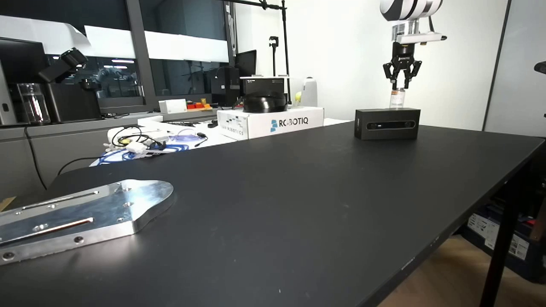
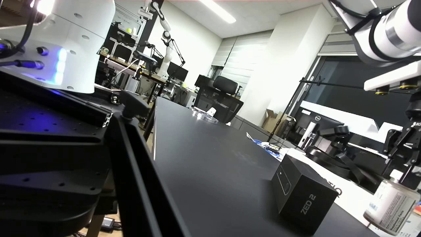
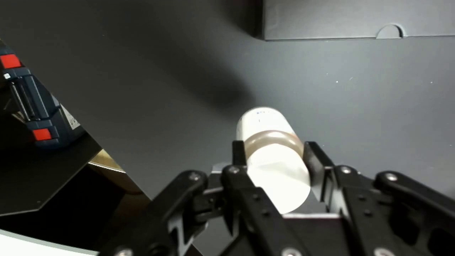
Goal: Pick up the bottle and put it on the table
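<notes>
The bottle (image 1: 397,99) is clear with a white cap and a printed label. It hangs upright below my gripper (image 1: 400,88), behind the black box. In the wrist view, the fingers of my gripper (image 3: 274,152) are shut on the bottle (image 3: 263,122) at its cap and neck. A shadow lies apart from it on the black table (image 3: 149,81), so it is held above the surface. The bottle (image 2: 392,208) and gripper (image 2: 402,174) also show at the right edge of an exterior view. The black table (image 1: 273,204) spans the foreground.
A black box (image 1: 386,124) stands on the table close to the bottle; it also shows in the wrist view (image 3: 355,19). A silver metal plate (image 1: 94,209) lies at the table's other end. A white Robotiq box (image 1: 281,123) stands beyond the table. A toolbox (image 3: 39,106) sits past the table's edge.
</notes>
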Motion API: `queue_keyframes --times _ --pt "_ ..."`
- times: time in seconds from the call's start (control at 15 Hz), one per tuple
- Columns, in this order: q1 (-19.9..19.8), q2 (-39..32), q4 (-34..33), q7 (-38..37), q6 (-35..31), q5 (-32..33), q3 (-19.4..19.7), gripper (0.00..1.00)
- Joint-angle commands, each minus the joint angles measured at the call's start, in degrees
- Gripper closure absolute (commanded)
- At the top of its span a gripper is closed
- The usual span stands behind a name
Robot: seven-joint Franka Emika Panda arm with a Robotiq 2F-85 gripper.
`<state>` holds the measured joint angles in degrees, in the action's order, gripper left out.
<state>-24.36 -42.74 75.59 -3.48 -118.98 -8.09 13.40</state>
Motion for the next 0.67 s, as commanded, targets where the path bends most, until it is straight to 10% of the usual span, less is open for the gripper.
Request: queue_keyframes --times 0.0,0.6 --pt "-0.19 -5.18 -6.63 -0.96 2.29 -0.24 -1.62 0.81" --pt "0.85 -8.78 -8.31 -0.79 1.51 0.22 -3.16 0.81"
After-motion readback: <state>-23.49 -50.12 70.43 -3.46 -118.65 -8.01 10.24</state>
